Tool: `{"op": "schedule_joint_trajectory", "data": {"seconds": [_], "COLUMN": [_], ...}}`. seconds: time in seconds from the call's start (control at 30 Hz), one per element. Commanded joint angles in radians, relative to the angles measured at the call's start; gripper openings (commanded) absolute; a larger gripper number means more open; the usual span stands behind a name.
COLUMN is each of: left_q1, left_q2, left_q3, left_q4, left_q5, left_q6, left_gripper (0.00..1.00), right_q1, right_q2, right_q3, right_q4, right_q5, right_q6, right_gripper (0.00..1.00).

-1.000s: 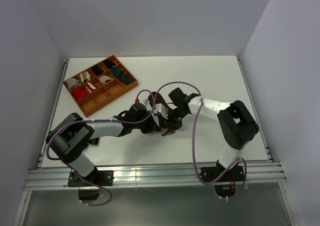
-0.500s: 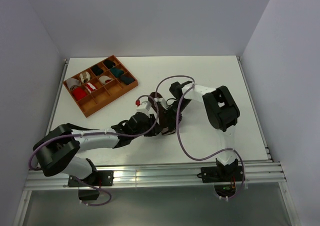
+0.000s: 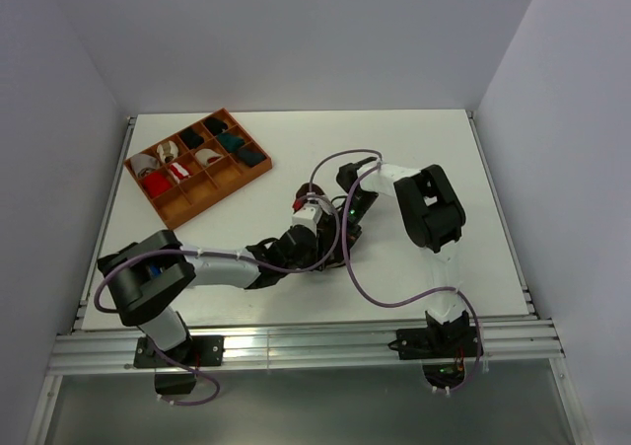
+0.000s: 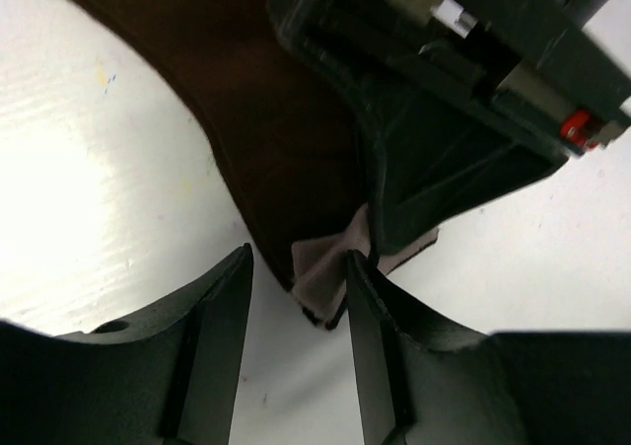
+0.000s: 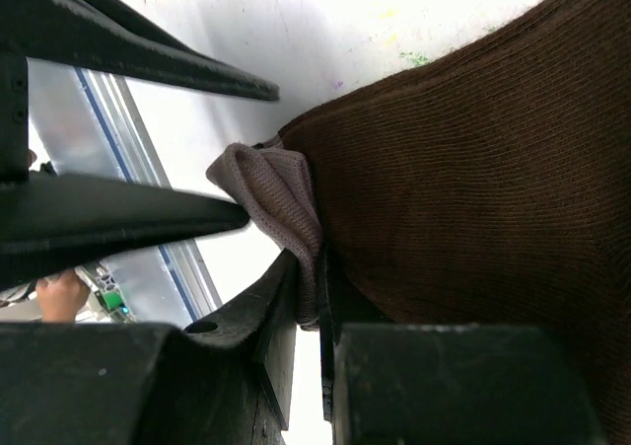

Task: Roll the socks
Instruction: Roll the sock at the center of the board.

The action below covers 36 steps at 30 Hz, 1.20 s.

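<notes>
Clamped together at the right gripper, low centre of the right wrist view, on the pale pinkish ribbed cuff of the dark brown knitted socks. Standing apart at the left gripper, bottom of the left wrist view, with that same cuff tip poking in between the jaws, not yet pinched; touching one finger or not, hard to tell. Lying on the white table, just below the centre of the top view, mostly hidden under both wrists. Probably light, limp and stretchy, with no stiffness to keep a fold, so apt to sag and unroll once freed; neither fragile nor slippery. Best taken at the cuff edge, through both layers. Stretched low and long from the lower left for the left arm; rising from the lower right for the right arm, elbow at centre right, forearm bent back leftward. Well apart at upper left, an orange-brown compartment tray.
</notes>
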State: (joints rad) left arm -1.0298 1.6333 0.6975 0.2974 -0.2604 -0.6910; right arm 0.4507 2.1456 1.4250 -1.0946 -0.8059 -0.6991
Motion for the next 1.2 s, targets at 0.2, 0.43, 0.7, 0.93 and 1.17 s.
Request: {"op": "schedule_joint_trajectory", "data": {"seconds": [0.2,0.43,0.7,0.93,1.17], "left_q1": [0.013,0.014,0.017,0.036,0.054], "left_q2": [0.088,0.112,0.171,0.191,0.195], "left_q3": [0.106,0.077,0.12,0.129,0.142], "left_q4": [-0.026,-0.033,-0.127,-0.147,-0.161], "left_q5": [0.007,0.065,0.122,0.181,0.234], "left_q6": [0.024,-0.004,-0.021,-0.054,-0.058], "left_gripper": [0.38,0.19,0.0,0.0,0.0], "right_q1": [-0.007,-0.009,-0.007,-0.014,-0.108], "right_q2": [0.01,-0.003,-0.173,-0.318,-0.417], "right_q3": [0.0,0.0,-0.136,-0.241,-0.31], "right_q4": [-0.008,0.015,0.219,0.337,0.409], "right_q5": [0.043,0.051,0.148,0.168,0.122], "right_q6": [-0.002,0.026,0.116,0.159,0.184], "right_gripper": [0.09,0.11,0.48,0.54,0.55]}}
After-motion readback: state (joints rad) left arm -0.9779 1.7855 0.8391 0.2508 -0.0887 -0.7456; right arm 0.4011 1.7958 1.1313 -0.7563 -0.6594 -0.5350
